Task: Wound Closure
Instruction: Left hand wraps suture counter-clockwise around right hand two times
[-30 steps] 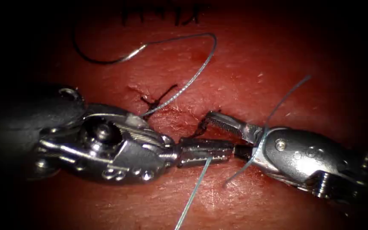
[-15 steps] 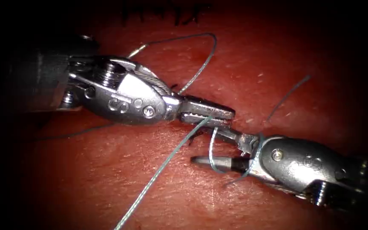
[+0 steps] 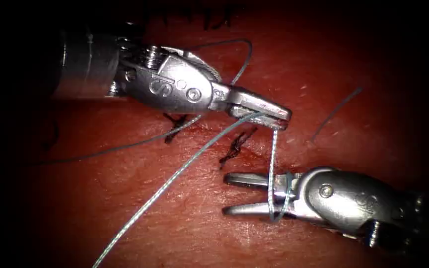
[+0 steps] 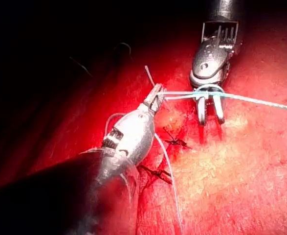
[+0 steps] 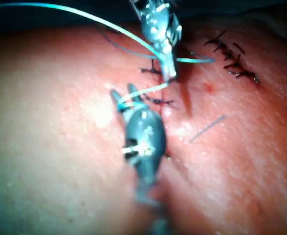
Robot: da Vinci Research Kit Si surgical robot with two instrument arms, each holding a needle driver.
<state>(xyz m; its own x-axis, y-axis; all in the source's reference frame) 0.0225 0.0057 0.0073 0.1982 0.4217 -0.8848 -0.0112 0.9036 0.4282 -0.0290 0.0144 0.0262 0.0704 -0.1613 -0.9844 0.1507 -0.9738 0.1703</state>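
The thin blue-grey suture thread (image 3: 175, 173) was clamped in the closed jaws of the left arm's steel needle driver (image 3: 274, 116), far of the cut. From there one strand dropped to wrap around the right arm's steel needle driver (image 3: 232, 194), whose jaws stood wide apart and held nothing; the other strand ran off near-left across the red pork-belly tissue (image 3: 125, 198). Two dark knotted stitches (image 3: 237, 146) lay between the tools. The needle's place could not be told. The thread looked light, limp and slippery, best gripped squarely near its free end, and it would probably fray if crushed.
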